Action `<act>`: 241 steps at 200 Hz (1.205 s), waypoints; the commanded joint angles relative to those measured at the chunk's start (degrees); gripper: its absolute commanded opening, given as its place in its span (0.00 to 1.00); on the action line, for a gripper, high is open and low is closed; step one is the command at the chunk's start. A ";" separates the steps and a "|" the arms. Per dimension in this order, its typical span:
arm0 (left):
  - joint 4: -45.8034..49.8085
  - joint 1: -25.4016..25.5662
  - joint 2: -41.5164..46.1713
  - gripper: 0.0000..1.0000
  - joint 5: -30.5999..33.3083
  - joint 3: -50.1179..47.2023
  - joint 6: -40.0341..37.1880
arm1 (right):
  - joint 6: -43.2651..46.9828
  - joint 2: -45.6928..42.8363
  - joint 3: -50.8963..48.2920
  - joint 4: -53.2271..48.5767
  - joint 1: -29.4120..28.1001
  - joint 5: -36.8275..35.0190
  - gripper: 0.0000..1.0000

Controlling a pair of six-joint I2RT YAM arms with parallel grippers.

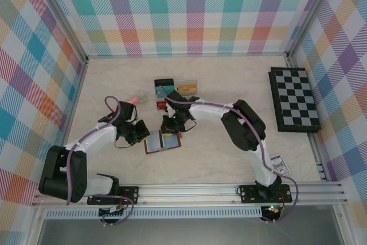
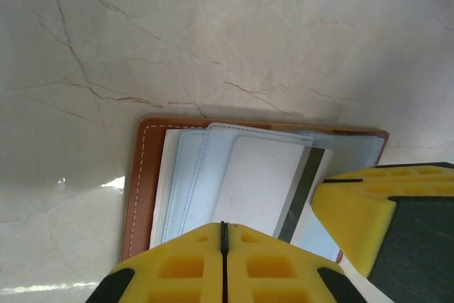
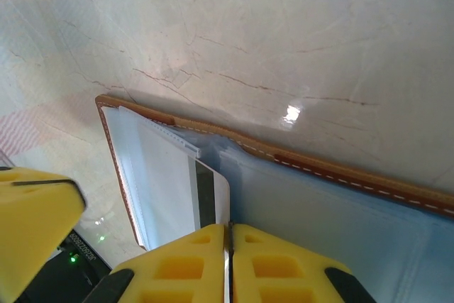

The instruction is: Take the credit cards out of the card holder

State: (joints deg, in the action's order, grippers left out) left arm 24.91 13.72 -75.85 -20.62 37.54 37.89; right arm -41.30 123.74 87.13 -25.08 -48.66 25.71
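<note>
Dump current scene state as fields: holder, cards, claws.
card holder: open flat on table, pocket pages up
card: white with dark stripe, on the pocket pages
left claw: shut, at holder's edge
right claw: shut, tips at that card; grip unclear
loose cards: behind holder
chessboard: right side of table

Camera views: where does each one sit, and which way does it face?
Top external: fixed above and behind, looking down on the table; left arm and right arm reach from the bottom edge to the card holder.
Left wrist: on the left arm, looking down at the open holder and a striped card; own shut jaws at the bottom.
Right wrist: on the right arm, facing the holder's pockets; own shut jaws at the bottom.
Shared: both wrist views show that card and the other arm's jaws.
</note>
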 commanded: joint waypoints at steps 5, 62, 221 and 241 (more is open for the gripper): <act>-1.04 0.87 -1.11 0.06 -1.80 -1.82 -1.13 | 0.47 1.88 1.46 -1.54 0.32 1.80 0.09; -2.10 1.14 -3.70 0.05 -2.00 -2.72 -1.44 | 0.87 2.66 2.44 -1.74 0.30 3.02 0.12; 1.19 1.49 -4.49 0.00 3.22 -3.68 -1.68 | -0.12 -1.91 -3.54 5.23 1.67 1.47 0.00; 1.46 1.49 -4.47 0.01 3.44 -3.70 -1.73 | 0.46 -4.37 -5.39 5.63 3.01 0.03 0.00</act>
State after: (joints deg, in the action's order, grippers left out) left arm 22.70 14.52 -80.14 -20.97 35.75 37.45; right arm -41.52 123.50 84.05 -19.64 -47.44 29.45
